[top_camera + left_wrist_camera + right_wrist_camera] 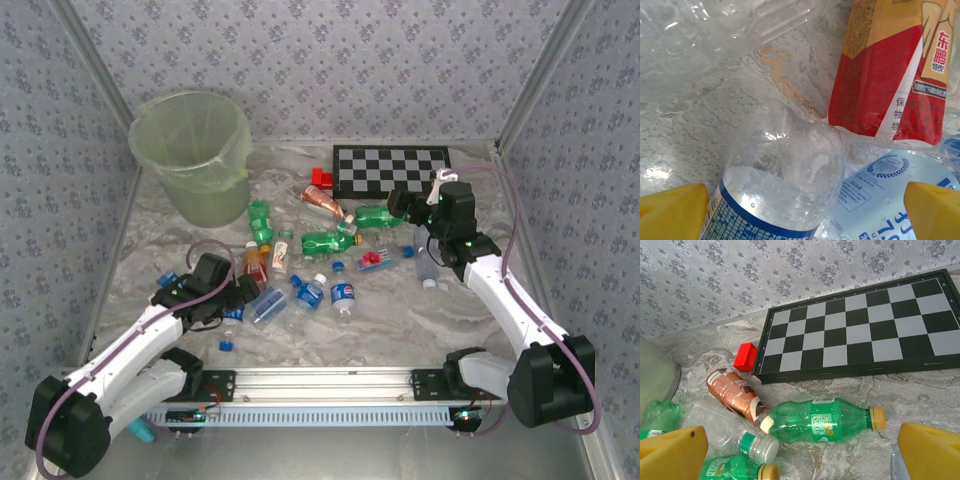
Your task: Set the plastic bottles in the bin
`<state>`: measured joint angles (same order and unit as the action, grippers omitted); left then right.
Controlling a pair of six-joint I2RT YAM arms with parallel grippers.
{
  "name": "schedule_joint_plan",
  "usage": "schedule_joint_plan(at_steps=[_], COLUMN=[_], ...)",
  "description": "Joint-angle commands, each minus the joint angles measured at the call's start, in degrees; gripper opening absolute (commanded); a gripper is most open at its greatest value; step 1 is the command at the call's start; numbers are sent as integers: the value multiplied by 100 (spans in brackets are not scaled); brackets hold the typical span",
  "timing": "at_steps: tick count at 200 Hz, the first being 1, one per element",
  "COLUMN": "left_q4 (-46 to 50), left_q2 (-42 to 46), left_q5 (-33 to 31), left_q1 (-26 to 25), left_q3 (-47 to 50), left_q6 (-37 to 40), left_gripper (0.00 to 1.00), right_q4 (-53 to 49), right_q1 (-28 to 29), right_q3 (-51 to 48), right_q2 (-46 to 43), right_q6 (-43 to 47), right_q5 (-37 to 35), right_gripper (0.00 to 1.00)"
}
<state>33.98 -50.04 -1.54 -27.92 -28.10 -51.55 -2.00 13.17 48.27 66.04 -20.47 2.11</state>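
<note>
The table has a grey marbled top. The bin stands upright at its far left, and the checkerboard lies flat at the far side with a red block just beside its left edge. The plastic bottles lie scattered across the middle, with a blue-capped one near the front.

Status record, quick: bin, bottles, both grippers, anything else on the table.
bin: upright, far left corner
bottles: lying scattered mid-table, outside the bin
left gripper: open, jaws either side of a clear bottle
right gripper: open, a green bottle ahead of its jaws
other: checkerboard at the back, red block beside its left end
</note>
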Motion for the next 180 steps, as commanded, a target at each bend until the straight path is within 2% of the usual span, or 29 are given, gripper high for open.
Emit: schedule_joint_plan(at_steps=[1, 19, 42, 74, 144, 180], left_q4=[252, 756, 1037, 1472, 1038, 1056], left_q2=[-78, -111, -42, -139, -1169, -1433], left_q5=[83, -79, -159, -467, -405, -527], left_q1=[-19, -20, -33, -32, -39, -47], left_q3=[-90, -99, -82, -108, -223, -383], left_q6=[306, 236, 106, -69, 190, 234], left_gripper=[98, 97, 92, 90, 83, 70], right_q4=[-92, -97, -101, -143, -183, -213], right_q1=[50, 80, 115, 175, 226, 241], right_q3=[199, 239, 253, 246, 160, 193], right_q2=[49, 66, 91, 84, 13, 14], right_q6=[52, 76, 79, 78, 61, 61], right_q5=[-128, -134, -143, -171, -263, -267], right_gripper=[99, 99, 100, 100, 100, 99])
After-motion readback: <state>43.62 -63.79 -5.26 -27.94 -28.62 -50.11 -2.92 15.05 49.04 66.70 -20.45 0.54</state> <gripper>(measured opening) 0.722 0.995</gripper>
